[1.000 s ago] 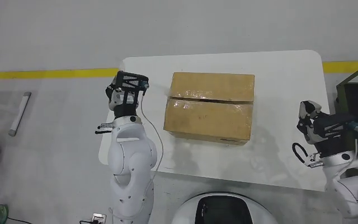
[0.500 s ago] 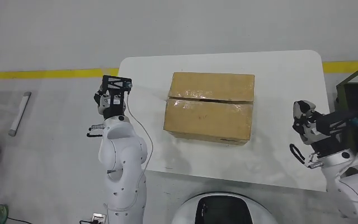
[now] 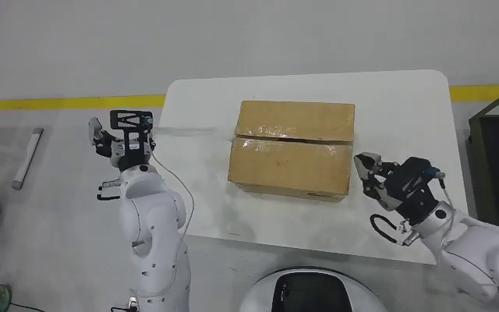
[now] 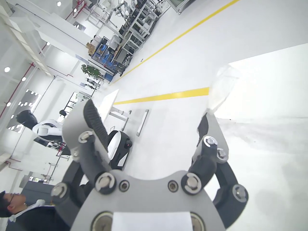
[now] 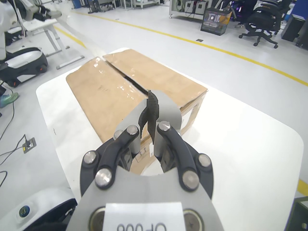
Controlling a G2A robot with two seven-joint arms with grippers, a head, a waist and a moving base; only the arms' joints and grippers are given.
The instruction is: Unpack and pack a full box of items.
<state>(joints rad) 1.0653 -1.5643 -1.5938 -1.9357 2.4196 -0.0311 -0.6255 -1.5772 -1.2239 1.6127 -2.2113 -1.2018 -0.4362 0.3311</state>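
The cardboard box (image 3: pixel 292 148) sits near the middle of the white desk (image 3: pixel 405 101), its two top flaps lying flat with a dark slit along the seam between them. The right pincer (image 3: pixel 366 168) hangs over the desk just beside the box's right end, apart from it, fingers pressed together with nothing between them; from its wrist view the box lies directly ahead, beyond the fingertips. The left pincer (image 4: pixel 146 111) is out past the desk's left edge, over the floor and well apart from the box, fingers spread wide. A strip of clear tape (image 4: pixel 222 90) clings to one fingertip and stretches back toward the box's seam.
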